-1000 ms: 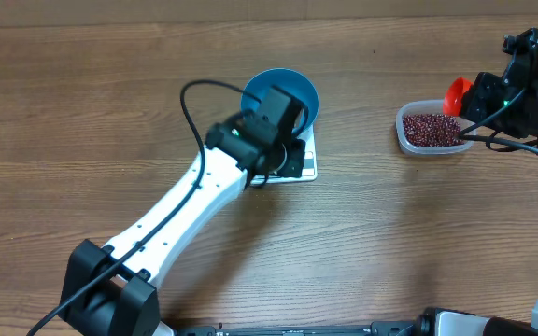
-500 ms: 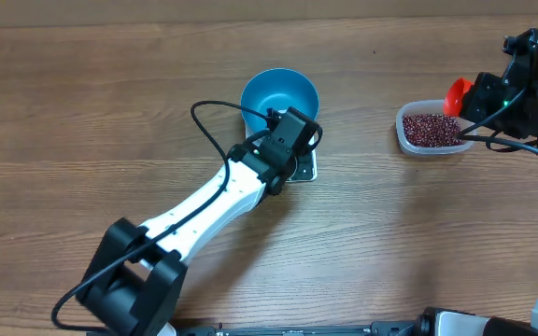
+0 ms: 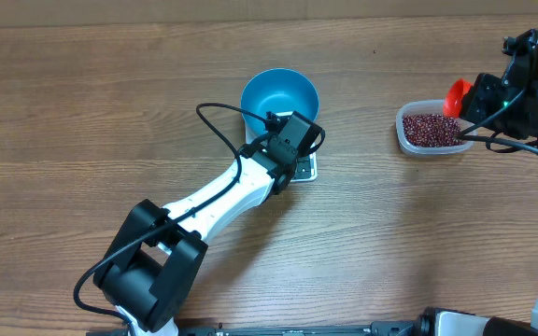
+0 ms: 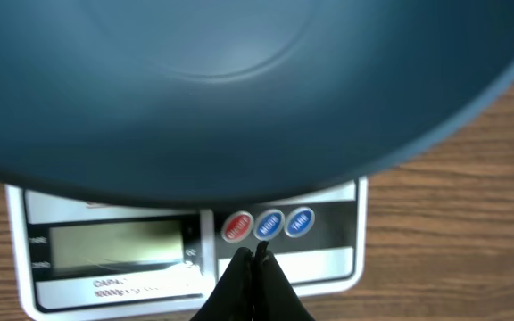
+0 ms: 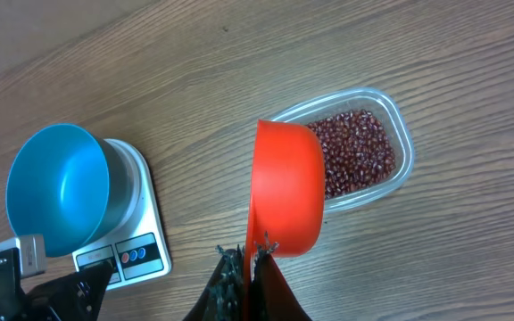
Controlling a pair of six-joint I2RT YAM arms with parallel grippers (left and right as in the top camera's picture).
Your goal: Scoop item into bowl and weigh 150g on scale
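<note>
Nearest the left wrist cam, the left gripper had its jaws pressed together w/ nothing between them, tips poised at the front edge of the scale, just short of the button row: red button, then two blue buttons. The tips sat roughly between the red and the first blue one, and contact couldn't be confirmed. The step looked like a button press, prob. power or tare, before any scooping. To do it well, the tips needed to be centred on one button, not straddling two, and pushed straight down, short and light, so the scale didn't skid on the table. The display looked blank (or too faint to read), so checking it for a zero before moving on seemed wise. Just beyond, the bowl sat on the platform behind the buttons, so the arm had to stay low and clear of the rim; a nudge would upset the tare. Farther off, well apart on the right, the right gripper was clamped on the orange scoop, held over the near end of the clear container, where the beans lay. None were visible in the bowl.
</note>
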